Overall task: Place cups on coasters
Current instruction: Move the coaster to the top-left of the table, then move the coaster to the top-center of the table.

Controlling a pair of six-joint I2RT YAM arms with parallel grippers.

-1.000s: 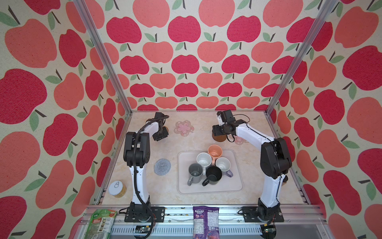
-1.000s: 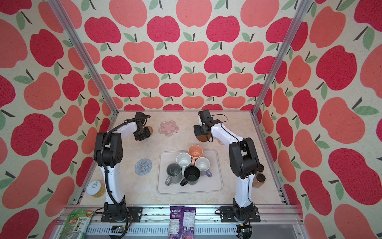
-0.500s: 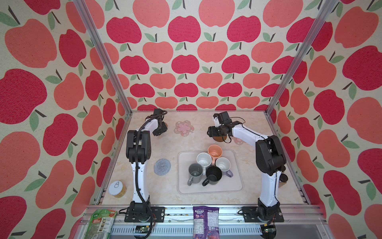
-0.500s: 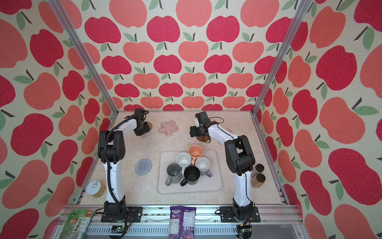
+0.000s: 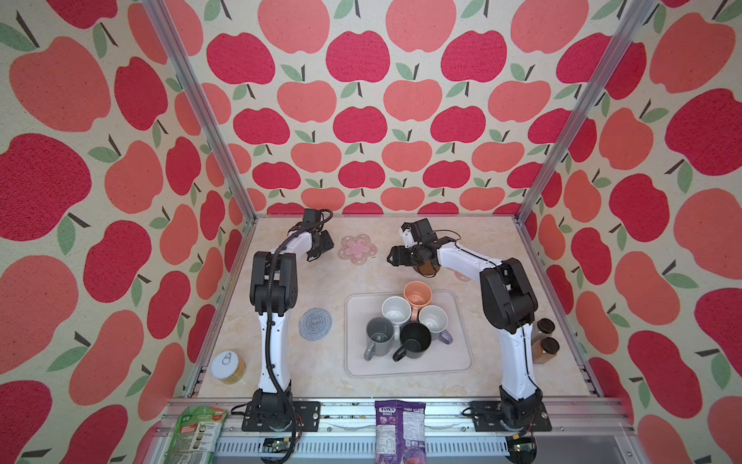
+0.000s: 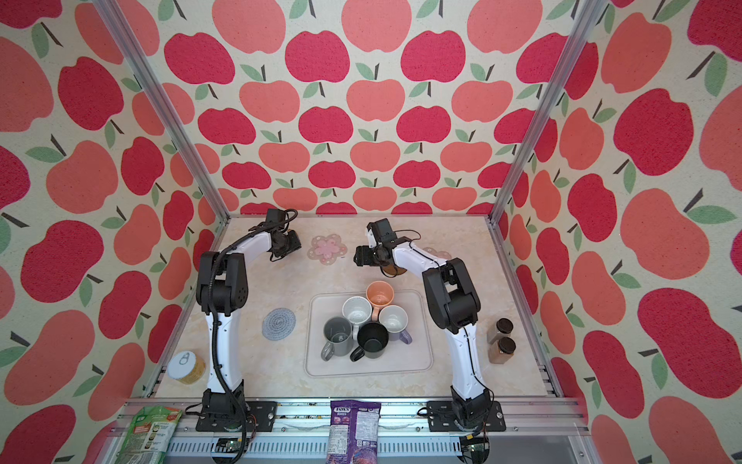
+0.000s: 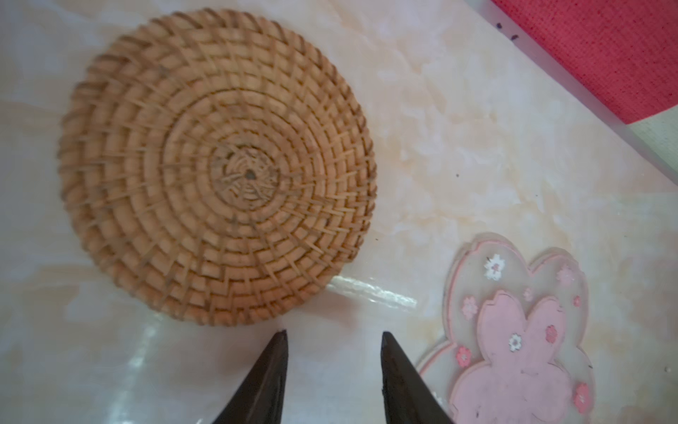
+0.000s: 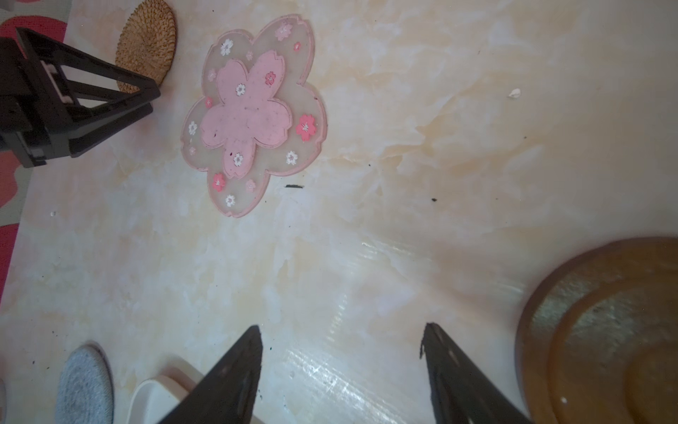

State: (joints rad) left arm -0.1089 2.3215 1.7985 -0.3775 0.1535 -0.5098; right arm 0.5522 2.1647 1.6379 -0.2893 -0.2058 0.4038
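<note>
Over the last second the right gripper (image 8: pixel 341 328) is swinging left, off the brown coaster (image 8: pixel 605 330) it was hovering over and out above bare table (image 5: pixel 321 289), towards the pink flower coaster (image 5: pixel 357 249). The left gripper (image 7: pixel 334 336) is drifting slightly farther back and rightward off the rattan coaster (image 7: pixel 216 165). Both are showing jaws apart with nothing between them, so neither is carrying anything. This is suggesting the mats are being left where they are lying and the cups are coming next. No cup is sitting on a coaster yet. All five are crowding together on the pale tray (image 5: pixel 457 363) at near centre: the grey cup (image 5: pixel 379 335), white cup (image 5: pixel 396 310), black cup (image 5: pixel 415 339), orange cup (image 5: pixel 417 293) and lavender cup (image 5: pixel 435 319). A second flower coaster (image 6: pixel 437 253) is peeking from behind the right arm at far right, and the grey-blue coaster (image 5: pixel 315 324) is lying left of the tray. The table is looking glossy, cream-marbled and probably slippery under thin mats. Apple-print walls are closing in three sides, with a tin (image 5: pixel 228 365) near left and two spice jars (image 5: pixel 542 349) near right.
</note>
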